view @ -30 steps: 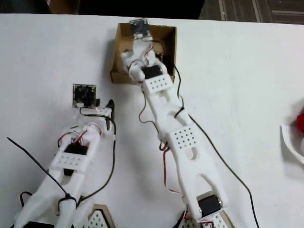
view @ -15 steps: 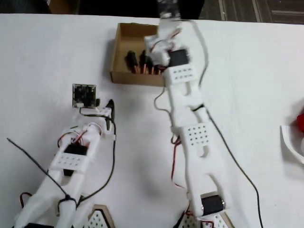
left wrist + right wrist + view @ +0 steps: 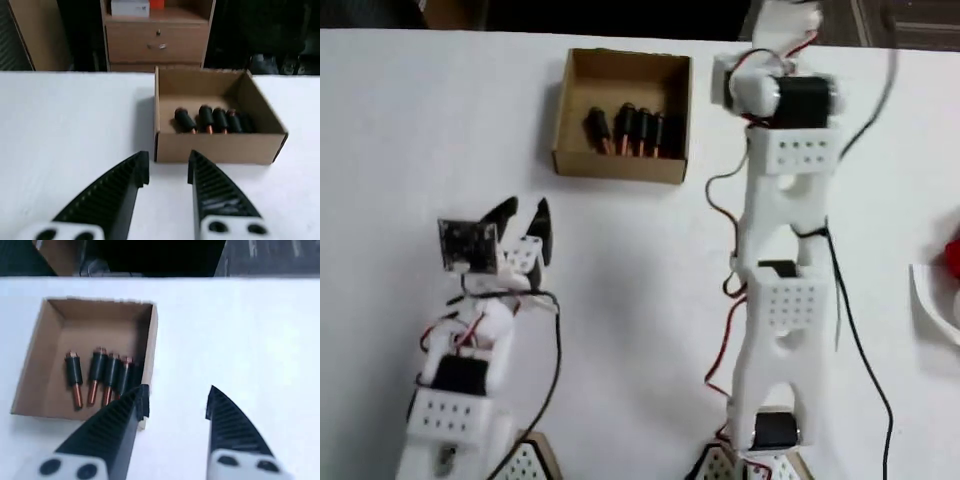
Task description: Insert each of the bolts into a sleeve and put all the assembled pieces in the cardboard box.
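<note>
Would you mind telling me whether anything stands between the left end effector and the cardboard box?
Nothing visible does: only bare white table lies between the left end effector and the cardboard box, whose near wall faces it. The assembled pieces lie inside.

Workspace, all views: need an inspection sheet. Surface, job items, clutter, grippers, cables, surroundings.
Surface: white table, no spills or marks seen.
Job's things: cardboard box upright and open; assembled pieces, at least four, lie side by side inside. No loose bolts or sleeves seen.
Clutter: white curved object with something red at the table's right edge.
Grippers: left gripper open, empty, short of the box; right gripper open, empty, beside the box.
Cables: black cable trails along the right arm; red wires on both arms.
Surroundings: wooden cabinet behind the table.
</note>
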You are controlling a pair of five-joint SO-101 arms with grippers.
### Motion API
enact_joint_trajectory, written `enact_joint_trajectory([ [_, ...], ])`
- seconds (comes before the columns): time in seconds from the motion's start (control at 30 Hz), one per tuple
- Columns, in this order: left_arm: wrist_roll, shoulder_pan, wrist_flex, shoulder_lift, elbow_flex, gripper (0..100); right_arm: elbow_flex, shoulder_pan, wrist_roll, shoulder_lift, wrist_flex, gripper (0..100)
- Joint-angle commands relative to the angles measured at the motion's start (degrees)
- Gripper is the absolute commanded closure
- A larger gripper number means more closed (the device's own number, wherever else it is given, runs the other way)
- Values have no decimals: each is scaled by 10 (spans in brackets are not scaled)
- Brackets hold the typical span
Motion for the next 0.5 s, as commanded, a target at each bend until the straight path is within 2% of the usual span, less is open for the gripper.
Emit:
enact_joint_trajectory([
  [0.0, 4, -4, 167, -153, -15, 850, -20, 3, 4, -101, 16, 830],
  [0.1, 4, -7, 286, -248, -20, 850, -18, -2, 4, -170, 16, 830],
  [0.23, 4, -7, 360, -225, -52, 850, 65, 0, 4, -294, 16, 830],
  [0.37, 4, -7, 394, -235, -74, 850, 298, -1, 1, -479, 16, 830],
  [0.47, 4, -7, 393, -235, -75, 850, 570, -2, -3, -632, 15, 835],
])
